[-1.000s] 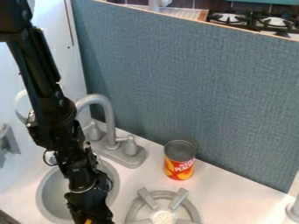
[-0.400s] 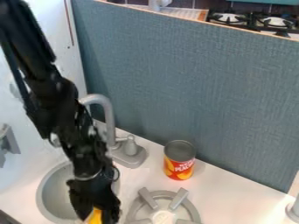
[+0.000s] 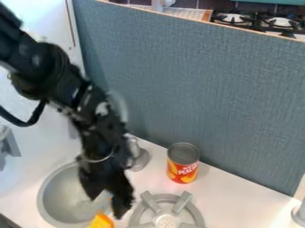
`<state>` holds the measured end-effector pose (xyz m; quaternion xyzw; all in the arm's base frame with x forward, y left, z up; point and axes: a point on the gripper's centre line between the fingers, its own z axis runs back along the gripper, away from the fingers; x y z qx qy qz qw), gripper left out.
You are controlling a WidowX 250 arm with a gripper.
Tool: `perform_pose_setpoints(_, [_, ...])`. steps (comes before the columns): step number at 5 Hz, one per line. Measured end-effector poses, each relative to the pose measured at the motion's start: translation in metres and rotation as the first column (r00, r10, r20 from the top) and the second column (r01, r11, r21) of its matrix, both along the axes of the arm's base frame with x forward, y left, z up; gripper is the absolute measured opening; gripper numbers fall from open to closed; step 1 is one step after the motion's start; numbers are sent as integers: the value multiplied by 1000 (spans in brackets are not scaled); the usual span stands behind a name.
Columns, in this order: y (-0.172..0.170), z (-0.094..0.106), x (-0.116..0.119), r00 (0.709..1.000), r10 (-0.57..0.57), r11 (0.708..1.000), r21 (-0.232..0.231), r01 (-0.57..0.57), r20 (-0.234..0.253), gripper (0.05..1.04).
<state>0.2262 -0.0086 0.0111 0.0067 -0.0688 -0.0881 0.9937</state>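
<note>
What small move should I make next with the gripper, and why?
I'd raise the gripper slightly, slowly: the orange piece shows just below it by the sink, cut off by the picture's edge, so its grip is unclear; a small lift might settle that.

Pale lettering in two lines, the lower one larger, stands on the red-and-yellow label (image 3: 182, 172) of the can (image 3: 183, 153), right of and above the gripper (image 3: 107, 207) in view; its words are too small to read surely.

Gripper (image 3: 106, 207) near orange object (image 3: 102, 221) at sink (image 3: 43, 200)
</note>
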Motion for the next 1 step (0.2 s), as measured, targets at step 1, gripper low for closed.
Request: perform_pose_setpoints(1, [-29, 23, -3, 990, -123, 992, -31, 126, 67, 1001])
